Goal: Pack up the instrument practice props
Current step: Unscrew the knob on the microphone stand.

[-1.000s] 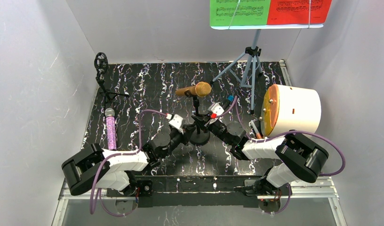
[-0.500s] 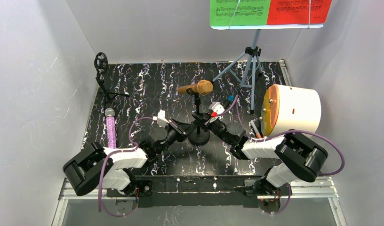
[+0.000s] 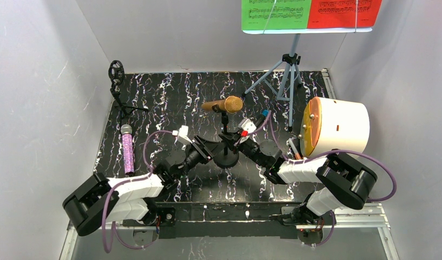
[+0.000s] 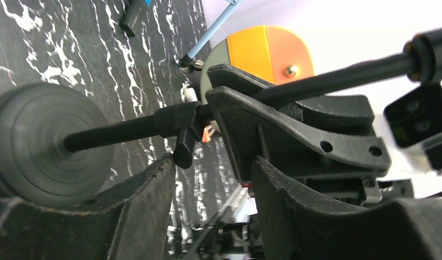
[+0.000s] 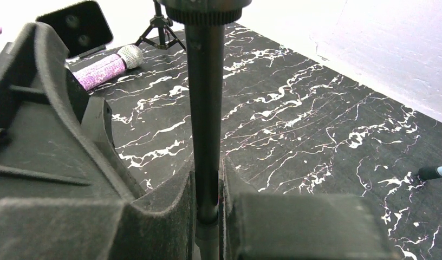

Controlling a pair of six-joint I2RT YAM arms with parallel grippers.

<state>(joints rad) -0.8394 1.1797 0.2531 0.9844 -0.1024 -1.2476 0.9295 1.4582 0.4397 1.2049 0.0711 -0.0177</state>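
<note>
The gold microphone [image 3: 225, 104] sits on a thin black mic mount with a pole [image 5: 206, 108] and a round base [image 3: 227, 158]. My right gripper [image 3: 231, 142] is shut on the pole, its pads pinching it [image 5: 208, 195]. My left gripper [image 3: 208, 149] is open and empty beside the base [image 4: 34, 141]; the pole [image 4: 121, 129] runs just past its fingertips [image 4: 137, 211]. The purple glitter microphone [image 3: 127, 149] lies at the left. A second mic mount [image 3: 117, 86] stands back left. The pale blue music rack [image 3: 288, 70] holds the green [image 3: 274, 14] and red [image 3: 343, 12] score sheets.
A white cylindrical container with an orange lid [image 3: 335, 125] lies on its side at the right, close to the rack's legs and my right arm. White walls enclose the black marbled table [image 3: 170, 92] on three sides.
My left arm has risen a little and its wrist has turned, so its open jaws now face the stand's pole by the base. The right gripper keeps its hold.
</note>
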